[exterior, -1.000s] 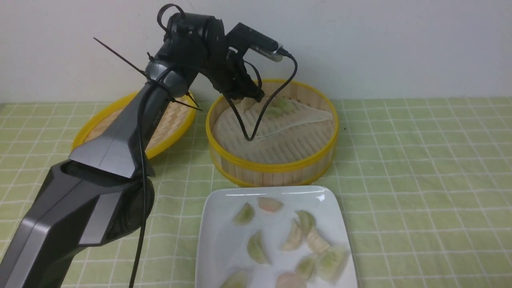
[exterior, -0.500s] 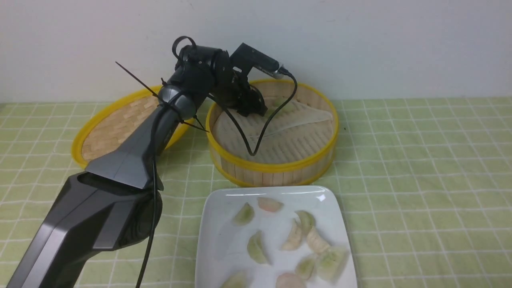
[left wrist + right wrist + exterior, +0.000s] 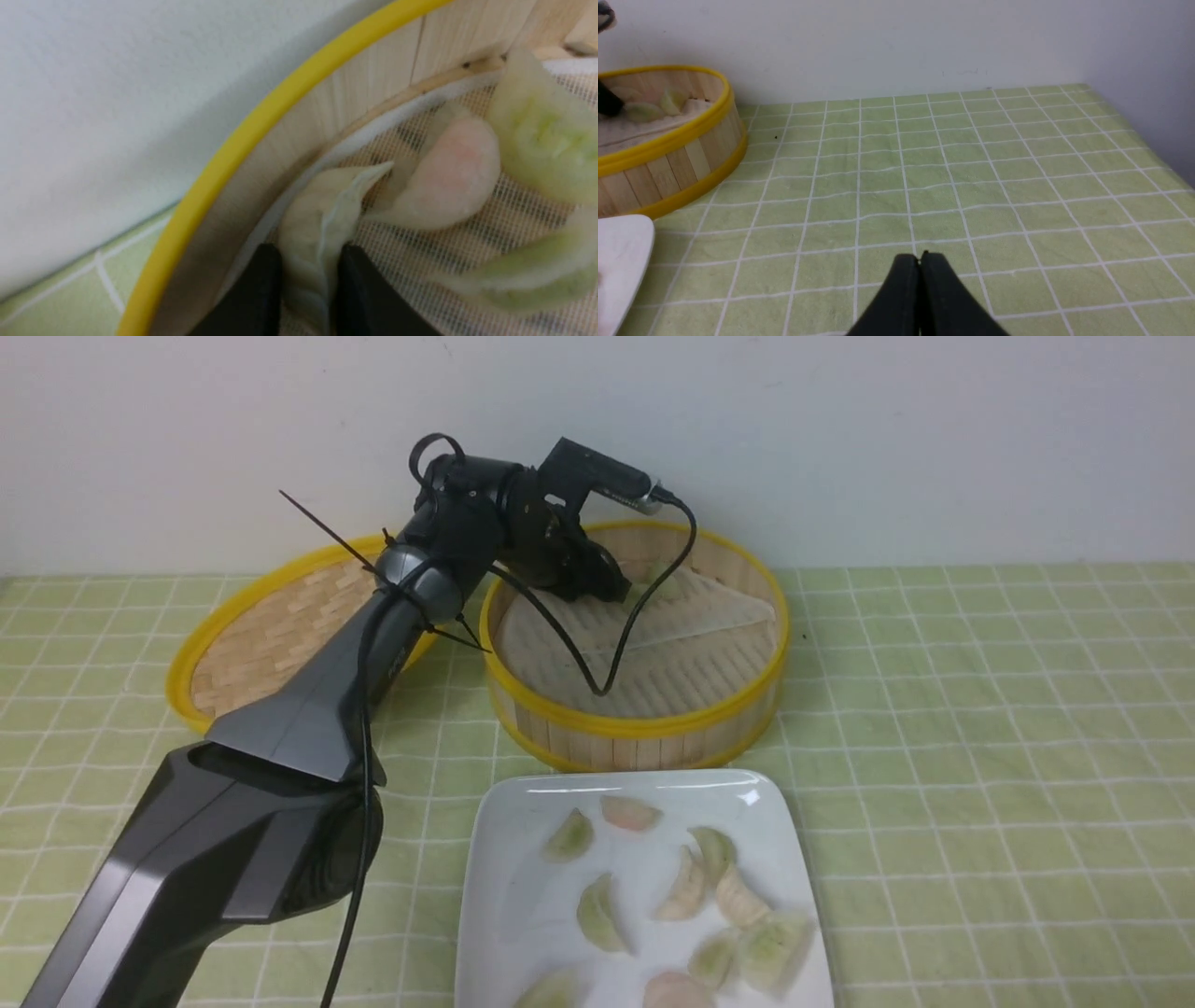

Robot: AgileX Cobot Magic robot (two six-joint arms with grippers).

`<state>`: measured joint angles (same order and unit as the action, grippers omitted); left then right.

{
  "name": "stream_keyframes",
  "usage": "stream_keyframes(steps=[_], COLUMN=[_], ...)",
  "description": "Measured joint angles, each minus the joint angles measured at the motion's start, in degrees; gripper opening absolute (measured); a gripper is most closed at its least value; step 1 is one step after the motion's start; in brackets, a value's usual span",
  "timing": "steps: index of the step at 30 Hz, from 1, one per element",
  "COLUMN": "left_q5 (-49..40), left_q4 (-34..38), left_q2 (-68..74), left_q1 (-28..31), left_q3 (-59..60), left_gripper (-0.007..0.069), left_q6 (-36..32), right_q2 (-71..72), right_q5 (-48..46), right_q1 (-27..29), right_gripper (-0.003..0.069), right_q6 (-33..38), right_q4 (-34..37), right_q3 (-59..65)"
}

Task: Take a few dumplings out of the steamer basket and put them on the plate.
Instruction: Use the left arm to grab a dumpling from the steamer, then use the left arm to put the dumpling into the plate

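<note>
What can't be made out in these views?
- Left claw: its tips are blurred in the left wrist view.
- Plate: near side cut off by the front view's bottom edge.
- Lid: partly behind the left arm, front view.
- Basket: cut off by the right wrist view's left edge.

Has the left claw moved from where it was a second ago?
Yes, the left claw came down, from the steamer basket's back rim to inside it.
</note>
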<state>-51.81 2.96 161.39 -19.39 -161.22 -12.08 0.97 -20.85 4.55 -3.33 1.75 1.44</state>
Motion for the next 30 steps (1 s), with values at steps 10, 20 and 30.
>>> stream_keyframes(steps=[10, 20, 30], left_q5=[-16.4, -20.2, -20.2], left_q4=[-0.4, 3.8, 8.7], left_q2=[-10.4, -23.4, -50.3], left_q1=[0.0, 0.0, -2.7], left_q3=[0.1, 0.5, 34.1], left_gripper=[0.0124, 0.0124, 0.0125], left_q6=[-0.1, -0.1, 1.4], right_q2=[0.0, 0.0, 0.0], right_q5=[0.1, 12.4, 16.8], right_q1=[0.0, 0.0, 0.0], right_gripper=[-0.0015, -0.0015, -0.0015], right_q6=[0.0, -7.7, -12.1], right_q4=[0.0, 11.0, 16.4], right_q3=[0.0, 0.2, 0.2])
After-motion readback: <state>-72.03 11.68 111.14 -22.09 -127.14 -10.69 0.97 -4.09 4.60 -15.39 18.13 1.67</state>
